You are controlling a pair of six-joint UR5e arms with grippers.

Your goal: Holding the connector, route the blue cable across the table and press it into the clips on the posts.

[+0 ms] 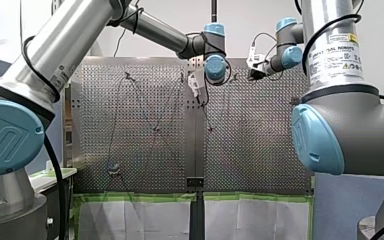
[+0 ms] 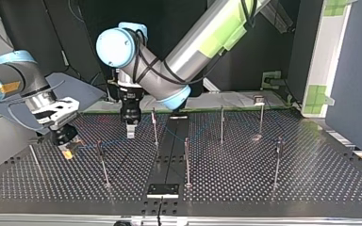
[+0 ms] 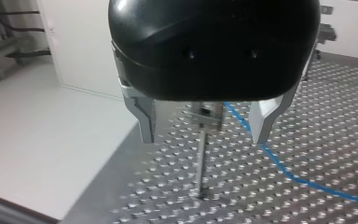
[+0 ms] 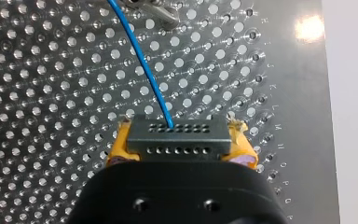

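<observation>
**cable_nerd:** So, reading the top view from its left: spotting my right gripper [image 2: 67, 151] low over the perforated table [image 2: 311, 179], yellow pads [image 4: 119, 148] clamped on the connector [image 4: 176, 137]. Clearer in the right wrist view.

**pegboard_pal:** Yep, confirmed. Squeezed from both sides, with the blue cable [image 4: 144, 70] leaving the row of holes farther from the gripper and running off over the table.

**cable_nerd:** Next along, toward the middle: my left gripper [image 3: 205, 135] pointing straight down, spread wide, holding nothing. Straddling a post [image 3: 201, 158] in the left wrist view, with its clip [image 3: 207, 116] up between the metal fingers [image 3: 144, 116], apart from both.

**pegboard_pal:** Agreed. Also seeing the cable there, running from right by the clip, past one finger, then out flat across the table. Can't tell whether seated in that clip. Further right in the top view, just more posts [image 2: 222, 123] standing upright; too faint to trace the cable among them.
</observation>
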